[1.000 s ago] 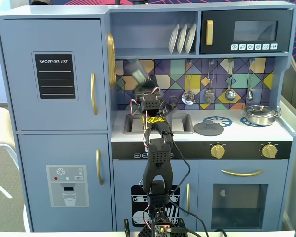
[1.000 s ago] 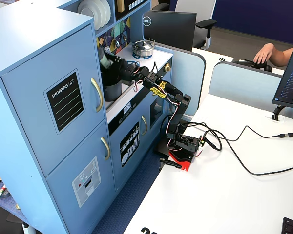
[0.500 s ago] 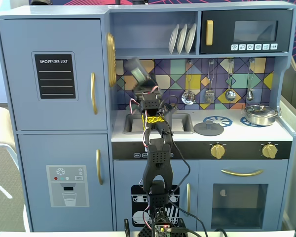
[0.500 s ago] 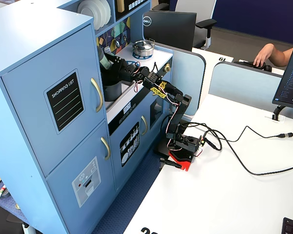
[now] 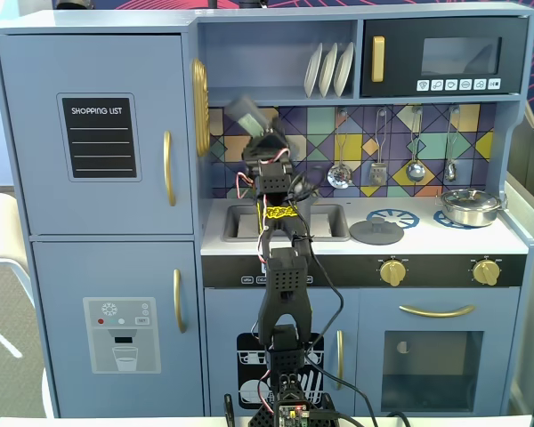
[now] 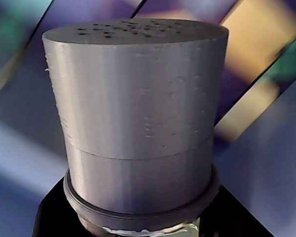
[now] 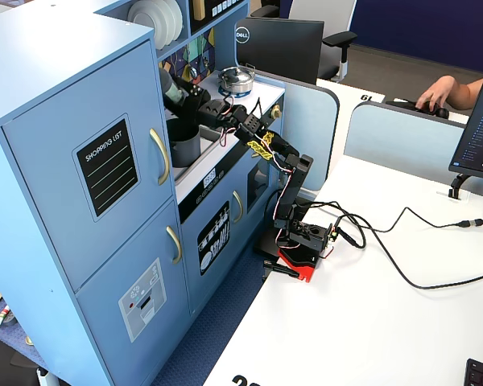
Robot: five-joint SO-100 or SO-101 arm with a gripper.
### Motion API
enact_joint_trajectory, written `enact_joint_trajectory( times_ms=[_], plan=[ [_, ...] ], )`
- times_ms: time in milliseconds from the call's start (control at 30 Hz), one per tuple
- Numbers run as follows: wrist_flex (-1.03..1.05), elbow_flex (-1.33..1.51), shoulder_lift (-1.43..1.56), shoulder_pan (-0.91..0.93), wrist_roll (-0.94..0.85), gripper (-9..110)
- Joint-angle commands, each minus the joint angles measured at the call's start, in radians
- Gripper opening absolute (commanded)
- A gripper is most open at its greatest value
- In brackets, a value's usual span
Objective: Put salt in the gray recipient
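Salt [image 6: 138,128]: one shaker, clenched in tool [image 5: 260,140], tilted above one gray recipient [image 7: 184,143].

The salt [image 6: 138,128] fills the view, perforated top up.

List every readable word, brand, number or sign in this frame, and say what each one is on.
"SHOPPING LIST": black board on the toy kitchen's upper left door, readable in both fixed views.
"DELL": back of the black monitor.
Microwave button icons: symbols only, too small to read.
Small printed panels under the sink edge: too small to read.
Shaker in the hand: no label text readable in any view.
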Motion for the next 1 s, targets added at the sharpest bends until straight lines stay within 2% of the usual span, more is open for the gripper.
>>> enact_joint_trajectory(
  times_ms=[0,67,167,333,433,533,667,967],
  plan=[
    [0.138,-0.112,0.032,0.055,-0.370,0],
    [0.218,-0.094,0.054,0.130,-0.601,0],
    [0.249,-0.041,0.100,0.296,-0.838,0],
    [0.239,-0.028,0.137,0.571,-1.437,0],
    [0.169,-0.020,0.141,0.695,-1.786,0],
    [0.041,-0.017,0.118,0.784,-2.028,0],
    [-0.038,-0.014,0.061,0.841,-2.200,0],
    [-0.291,0.224,0.000,0.877,-2.332,0]
  ],
)
